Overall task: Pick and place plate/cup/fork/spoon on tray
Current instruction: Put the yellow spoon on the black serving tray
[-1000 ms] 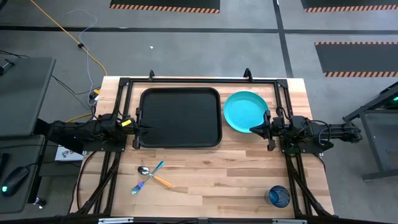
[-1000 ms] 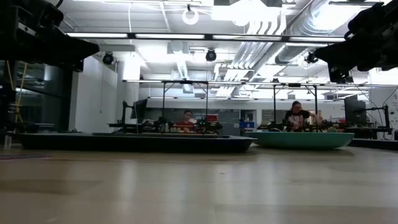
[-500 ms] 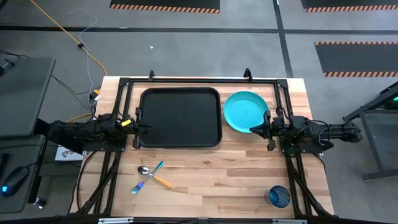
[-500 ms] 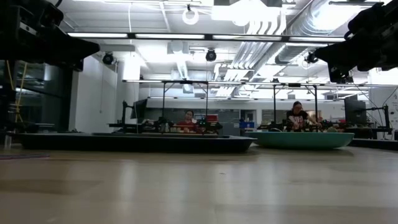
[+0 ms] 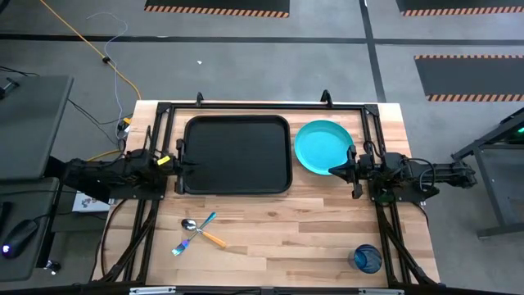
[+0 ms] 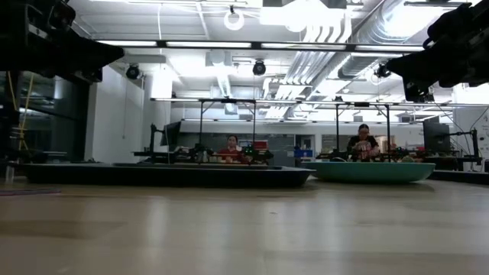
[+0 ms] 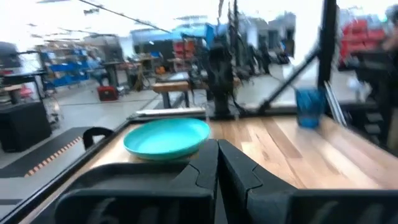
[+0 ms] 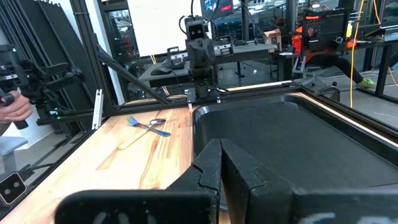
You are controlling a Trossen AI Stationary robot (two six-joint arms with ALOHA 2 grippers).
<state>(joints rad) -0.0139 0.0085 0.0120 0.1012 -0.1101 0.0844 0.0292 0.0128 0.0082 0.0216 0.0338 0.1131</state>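
The black tray (image 5: 237,154) lies on the table's far middle. The turquoise plate (image 5: 322,145) rests flat just right of it; both show in the low view, tray (image 6: 168,176) and plate (image 6: 372,171). The teal-handled fork (image 5: 205,221) and orange-handled spoon (image 5: 209,238) lie crossed near the front left. The blue cup (image 5: 366,259) stands at the front right. My left gripper (image 5: 180,165) is shut above the tray's left rim. My right gripper (image 5: 332,170) is shut above the plate's near right rim. Both are empty.
A black frame (image 5: 262,106) runs along the table's far edge and down both sides. Bare wood lies between the utensils and the cup. People sit at benches in the room behind the table (image 6: 363,141).
My left gripper has risen slightly at the tray's left rim, still shut. Nothing on the table has moved.
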